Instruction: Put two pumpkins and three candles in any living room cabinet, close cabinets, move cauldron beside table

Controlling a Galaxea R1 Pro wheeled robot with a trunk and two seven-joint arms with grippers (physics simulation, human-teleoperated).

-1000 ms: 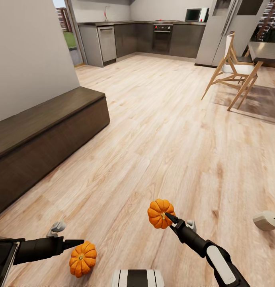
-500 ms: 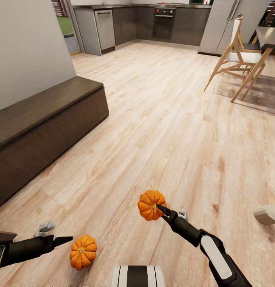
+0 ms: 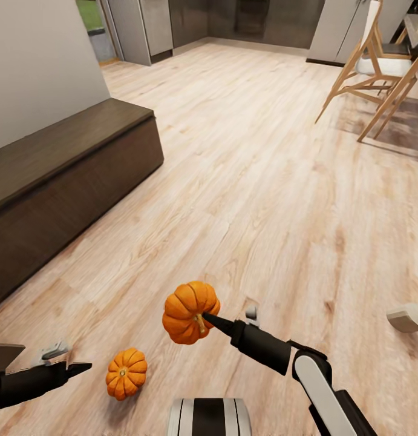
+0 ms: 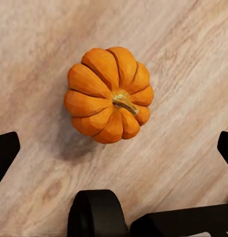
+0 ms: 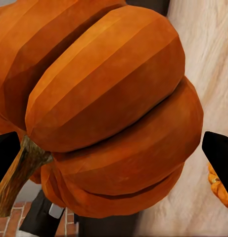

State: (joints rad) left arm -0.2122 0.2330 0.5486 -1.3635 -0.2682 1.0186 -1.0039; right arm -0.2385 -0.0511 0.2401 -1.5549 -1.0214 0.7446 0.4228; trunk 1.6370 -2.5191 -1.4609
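Right gripper (image 3: pixel 204 317) clamped on one pumpkin (image 3: pixel 190 312), held clear of the floor (image 3: pixel 263 181). Second pumpkin (image 4: pixel 109 94) sits upright on the planks beneath the left gripper (image 4: pixel 114 153), whose fingers stand spread, empty. Likely light, rigid, ribbed. Best pinched across the belly; stem looks thin. Cabinet (image 3: pixel 63 175) lies left, drawers shut.

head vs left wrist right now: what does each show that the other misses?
Head alone: the right gripper holding a pumpkin above the floor, the dark-brown cabinet, wooden chairs. Left wrist alone: a close top-down look at the floor pumpkin's stem, between the open left gripper's fingertips. Both: the pumpkin on the floor and the left gripper.
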